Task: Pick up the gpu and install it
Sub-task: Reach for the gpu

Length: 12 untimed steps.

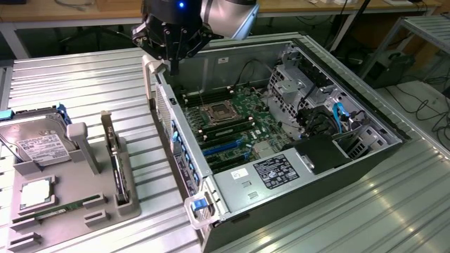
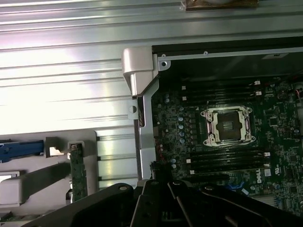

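Note:
The gpu (image 1: 116,163) stands thin edge-on in a slot of the grey holder tray (image 1: 134,211), at the exterior view's left of the open computer case (image 1: 309,211). In the wrist view its green edge (image 2: 75,172) rises from the same tray. My gripper (image 1: 174,69) hangs over the far corner of the case wall, well beyond the gpu and apart from it. Its dark fingers (image 2: 156,198) meet in a point, shut with nothing between them. The motherboard (image 1: 235,118) lies bare inside the case, with an open processor socket (image 2: 228,124).
The tray also holds a silver hard drive (image 1: 39,141), a processor chip (image 1: 35,193) and a memory stick (image 1: 67,207). A power supply (image 1: 271,171) and drive cages (image 1: 302,84) fill the case's sides. Ribbed metal tabletop (image 1: 84,84) surrounds everything.

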Available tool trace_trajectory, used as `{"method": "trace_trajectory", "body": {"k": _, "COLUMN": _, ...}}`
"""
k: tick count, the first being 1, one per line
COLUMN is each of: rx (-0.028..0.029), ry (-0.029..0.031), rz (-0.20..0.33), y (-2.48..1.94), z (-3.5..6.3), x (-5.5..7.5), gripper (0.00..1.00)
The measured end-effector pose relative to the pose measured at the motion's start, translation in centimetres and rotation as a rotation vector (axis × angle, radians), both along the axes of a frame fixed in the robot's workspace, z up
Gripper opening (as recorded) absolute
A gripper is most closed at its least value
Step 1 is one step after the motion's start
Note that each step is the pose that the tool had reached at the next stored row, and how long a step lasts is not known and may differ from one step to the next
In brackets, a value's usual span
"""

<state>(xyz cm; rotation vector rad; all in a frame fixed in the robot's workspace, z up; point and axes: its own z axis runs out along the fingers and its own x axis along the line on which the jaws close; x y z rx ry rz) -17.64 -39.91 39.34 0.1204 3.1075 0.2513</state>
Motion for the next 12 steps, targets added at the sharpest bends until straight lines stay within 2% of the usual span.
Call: {"method": "trace_trajectory", "body": {"k": 12, "rx": -0.0001, "ry": 0.0001, "rz": 0.0, "y": -0.01, "z": 0.0, "x": -0.58, "gripper": 0.11}}
